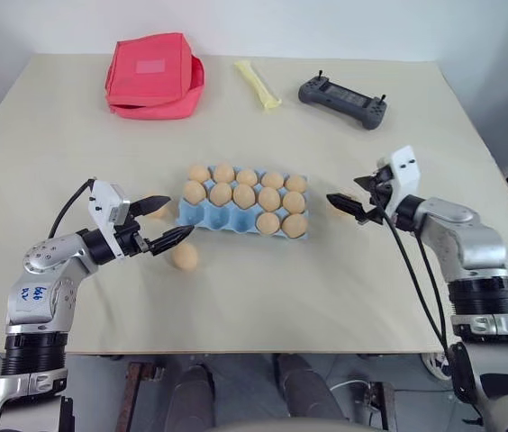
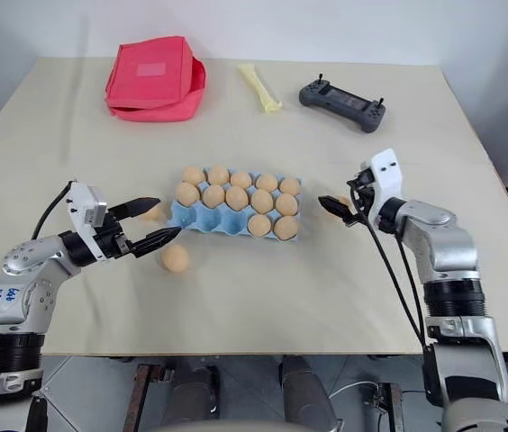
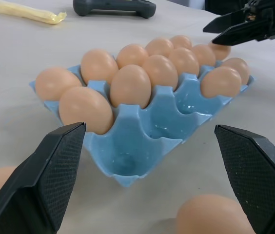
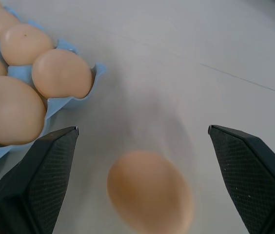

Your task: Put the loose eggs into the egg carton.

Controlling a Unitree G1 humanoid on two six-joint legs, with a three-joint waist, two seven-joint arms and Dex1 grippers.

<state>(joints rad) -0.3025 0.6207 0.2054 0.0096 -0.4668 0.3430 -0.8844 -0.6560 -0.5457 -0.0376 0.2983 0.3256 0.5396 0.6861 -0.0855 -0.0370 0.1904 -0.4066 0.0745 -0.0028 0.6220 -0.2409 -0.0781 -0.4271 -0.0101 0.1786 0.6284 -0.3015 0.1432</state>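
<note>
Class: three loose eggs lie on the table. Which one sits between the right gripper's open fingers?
The loose egg beside the carton's right end; the other two lie left.

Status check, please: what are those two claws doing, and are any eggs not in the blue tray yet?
Both end effectors, left and right, open, empty. Egg carton three cups free; three loose eggs outside. Nothing in the way.

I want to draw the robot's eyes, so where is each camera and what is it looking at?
Left and right eye views: on the head, looking down at the table; both arms show.
Left wrist view: on the left wrist, facing the egg carton; own open fingers show.
Right wrist view: on the right wrist, facing a loose egg; own open fingers show.
Shared: every view shows the carton.
</note>
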